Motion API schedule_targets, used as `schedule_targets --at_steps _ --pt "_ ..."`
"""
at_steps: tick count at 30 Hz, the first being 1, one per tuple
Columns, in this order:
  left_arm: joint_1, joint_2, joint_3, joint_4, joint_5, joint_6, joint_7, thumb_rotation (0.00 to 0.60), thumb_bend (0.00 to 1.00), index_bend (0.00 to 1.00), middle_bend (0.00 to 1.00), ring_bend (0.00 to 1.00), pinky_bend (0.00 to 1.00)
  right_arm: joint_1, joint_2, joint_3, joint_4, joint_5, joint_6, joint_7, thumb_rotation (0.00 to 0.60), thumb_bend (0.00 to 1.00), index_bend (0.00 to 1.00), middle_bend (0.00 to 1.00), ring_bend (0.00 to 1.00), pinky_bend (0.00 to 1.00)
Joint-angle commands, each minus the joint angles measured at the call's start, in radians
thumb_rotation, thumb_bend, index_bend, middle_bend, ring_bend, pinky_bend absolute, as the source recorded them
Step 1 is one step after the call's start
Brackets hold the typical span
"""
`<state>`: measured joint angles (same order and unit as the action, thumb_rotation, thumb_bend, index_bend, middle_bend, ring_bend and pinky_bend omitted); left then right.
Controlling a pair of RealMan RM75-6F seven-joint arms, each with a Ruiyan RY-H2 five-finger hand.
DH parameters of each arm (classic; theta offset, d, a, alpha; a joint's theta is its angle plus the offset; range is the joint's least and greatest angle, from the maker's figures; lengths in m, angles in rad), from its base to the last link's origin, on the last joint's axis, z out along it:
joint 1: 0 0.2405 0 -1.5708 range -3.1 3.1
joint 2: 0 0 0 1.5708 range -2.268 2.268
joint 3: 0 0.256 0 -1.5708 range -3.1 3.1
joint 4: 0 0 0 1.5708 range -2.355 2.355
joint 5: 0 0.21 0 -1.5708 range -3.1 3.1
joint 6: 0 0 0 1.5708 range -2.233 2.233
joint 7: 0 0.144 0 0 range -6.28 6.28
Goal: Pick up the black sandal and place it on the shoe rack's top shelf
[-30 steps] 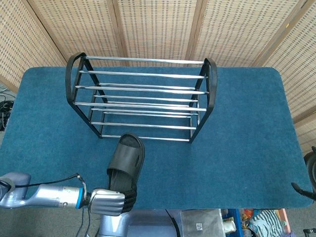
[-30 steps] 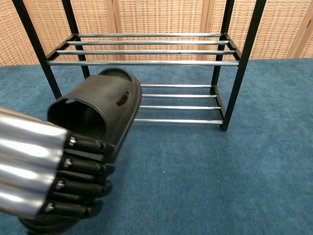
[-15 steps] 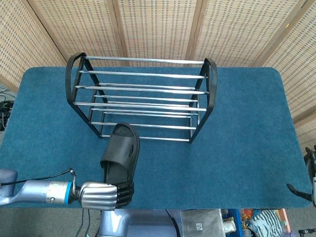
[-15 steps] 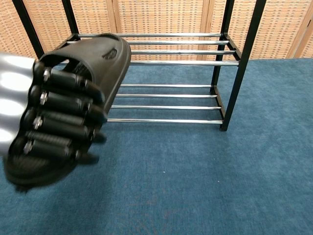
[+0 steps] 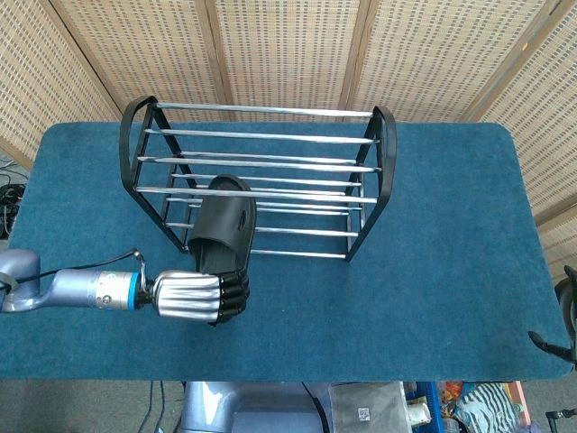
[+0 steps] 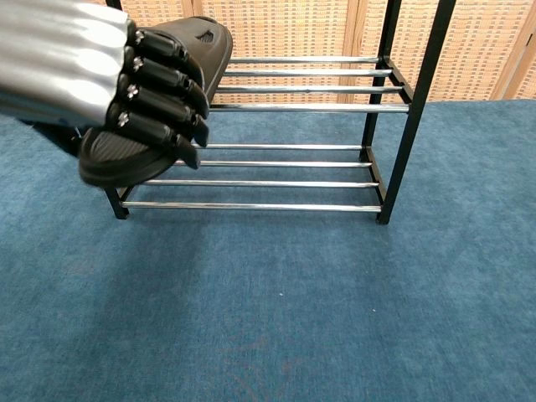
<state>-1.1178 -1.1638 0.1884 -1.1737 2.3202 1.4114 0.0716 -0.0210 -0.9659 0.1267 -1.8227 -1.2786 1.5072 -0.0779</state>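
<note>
Sandal: the black sandal [image 5: 222, 230] is held clear of the table, its toe reaching under the front top rail of the shoe rack [image 5: 261, 176] toward the left end, its heel end low and toward the robot. In the chest view [image 6: 159, 92] it is seen tilted, toe up near the top rails.

Grip: the left hand [image 5: 194, 296] is wrapped around the heel end, dark fingers [image 6: 159, 79] curled over the sole edge. The heel hold appears chosen so that the toe can be led onto the shelf first.

Stage: judged as mid-carry; the sandal is not yet resting on the top shelf.

Rack: the shelves are made of spaced chrome rails between black end frames [image 5: 386, 167]. A flat lay across several rails is likely needed so the sandal is not tipped through a gap.

Edges: the left end frame [image 5: 133, 144] stands near the sandal's left side; the front top rail lies above the toe and could be caught by it.

Open room: most of the top shelf to the right is seen bare, and the blue table cover [image 5: 451, 234] is unoccupied on that side.

Right hand: only a dark part [image 5: 561, 338] is glimpsed at the right edge; it looks open and empty.
</note>
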Motion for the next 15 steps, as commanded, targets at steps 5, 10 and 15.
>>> schedule_targets --at_steps 5,10,15 --pt "-0.060 -0.100 -0.019 0.235 -0.012 0.024 -0.166 0.600 0.24 0.71 0.59 0.50 0.48 0.016 -0.019 0.029 0.014 0.071 -0.012 -0.041 0.600 0.00 0.00 0.00 0.00 0.00" --pt "-0.079 -0.152 -0.017 0.387 -0.036 0.043 -0.261 0.600 0.24 0.71 0.58 0.49 0.48 0.031 -0.032 0.041 0.026 0.120 -0.034 -0.066 0.600 0.00 0.00 0.00 0.00 0.00" --pt "-0.090 -0.192 -0.008 0.495 -0.047 0.070 -0.313 0.600 0.24 0.71 0.57 0.49 0.48 0.040 -0.039 0.052 0.032 0.150 -0.044 -0.080 0.600 0.00 0.00 0.00 0.00 0.00"
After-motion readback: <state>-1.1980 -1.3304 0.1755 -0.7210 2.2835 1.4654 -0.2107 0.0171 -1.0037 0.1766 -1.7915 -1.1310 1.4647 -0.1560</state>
